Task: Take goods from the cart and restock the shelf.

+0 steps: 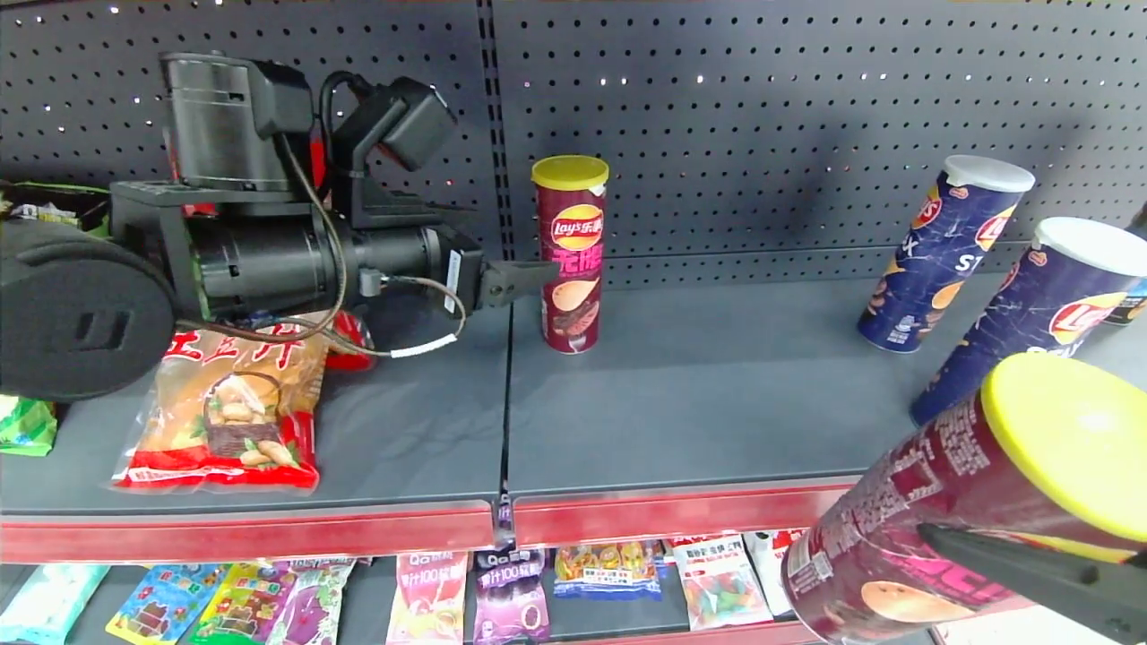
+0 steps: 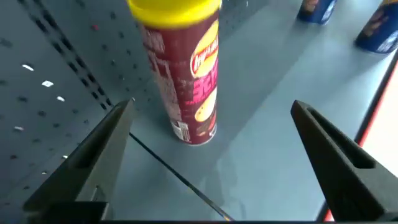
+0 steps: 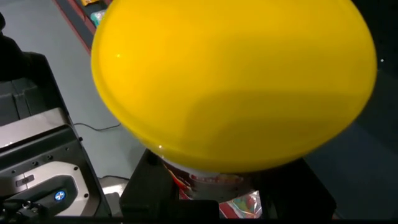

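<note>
A dark red chip can with a yellow lid stands upright on the grey shelf, near the back wall. My left gripper sits just beside it, open. In the left wrist view the can stands free a little beyond the spread fingertips of the left gripper. At the lower right, in front of the shelf, my right gripper is shut on a second dark red can, held tilted. Its yellow lid fills most of the right wrist view.
Two blue chip cans stand on the shelf's right side. A red snack bag lies under my left arm. Perforated panel backs the shelf. Open shelf surface lies between the red can and the blue ones. Candy bags lie on a shelf below.
</note>
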{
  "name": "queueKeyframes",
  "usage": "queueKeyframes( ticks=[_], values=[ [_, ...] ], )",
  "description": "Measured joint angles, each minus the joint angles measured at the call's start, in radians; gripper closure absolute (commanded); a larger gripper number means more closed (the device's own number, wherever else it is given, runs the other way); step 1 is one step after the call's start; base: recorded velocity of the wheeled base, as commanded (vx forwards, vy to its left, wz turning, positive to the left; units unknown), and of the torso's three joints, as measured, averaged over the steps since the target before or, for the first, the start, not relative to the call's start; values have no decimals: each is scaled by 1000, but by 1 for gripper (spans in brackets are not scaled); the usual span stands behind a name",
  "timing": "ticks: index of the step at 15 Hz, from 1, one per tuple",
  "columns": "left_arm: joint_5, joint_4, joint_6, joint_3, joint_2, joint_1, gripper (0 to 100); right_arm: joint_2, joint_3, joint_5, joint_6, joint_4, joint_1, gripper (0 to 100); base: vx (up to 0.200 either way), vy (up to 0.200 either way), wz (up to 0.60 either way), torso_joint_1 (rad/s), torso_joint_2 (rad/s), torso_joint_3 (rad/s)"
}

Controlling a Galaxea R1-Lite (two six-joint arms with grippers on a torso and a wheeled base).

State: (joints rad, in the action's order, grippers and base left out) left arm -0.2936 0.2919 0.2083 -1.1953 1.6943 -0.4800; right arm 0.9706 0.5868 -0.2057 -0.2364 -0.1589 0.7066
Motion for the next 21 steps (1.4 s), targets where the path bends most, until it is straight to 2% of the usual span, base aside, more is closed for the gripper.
queueKeyframes(
  ticks=[6, 12, 21],
  values=[
    [2, 3, 3, -48, 77, 13, 0, 14, 26, -1, 10, 1, 1, 100, 0, 0, 0, 0, 0, 0],
    [6, 2, 2, -190, 185, 22, 0, 13, 26, -1, 13, 2, 1, 100, 0, 0, 0, 0, 0, 0],
    [18, 3, 2, -297, 283, 18, 0, 8, 19, 0, 24, 7, -1, 100, 0, 0, 0, 0, 0, 0]
  ],
)
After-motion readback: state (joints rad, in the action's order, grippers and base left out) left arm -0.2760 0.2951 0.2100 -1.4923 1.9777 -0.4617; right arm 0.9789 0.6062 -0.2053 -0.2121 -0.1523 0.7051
